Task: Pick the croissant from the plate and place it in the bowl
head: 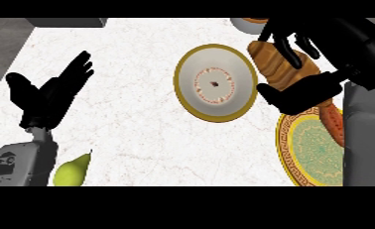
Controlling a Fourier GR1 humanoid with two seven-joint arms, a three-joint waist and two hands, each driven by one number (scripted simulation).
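Here the carry step looks to be in hand: the right hand (304, 91) has its fingers (285, 49) and thumb curled round the croissant (275, 64), which is lifted off the plate (293, 146) and held just beside the right rim of the bowl (216, 82), its upper end close to that rim but not yet over the hollow. The plate, yellow and green with a patterned gold border, lies at the lower right of the white marbled worktop (139, 119), partly under the hand; an orange, carrot-like thing (333, 124) lies along its upper right side, and I cannot tell whether it rests wholly on the plate. The bowl, white inside with a gold rim and a small ringed pattern at its bottom, holds nothing so far. By my judgement the pick is done and the placing remains: the next move calls for bringing the hand leftward until the croissant sits over the middle of the bowl, lowering it, and only then letting the fingers part, since the long pastry could catch on the rim if let go too early. The left hand (47, 91) rests at the left of the view, fingers straight and spread, holding nothing. A yellow-green pear (72, 172) lies near the lower left edge, and part of another round dish (249, 24) shows at the top. No brand, label or writing can be read anywhere.
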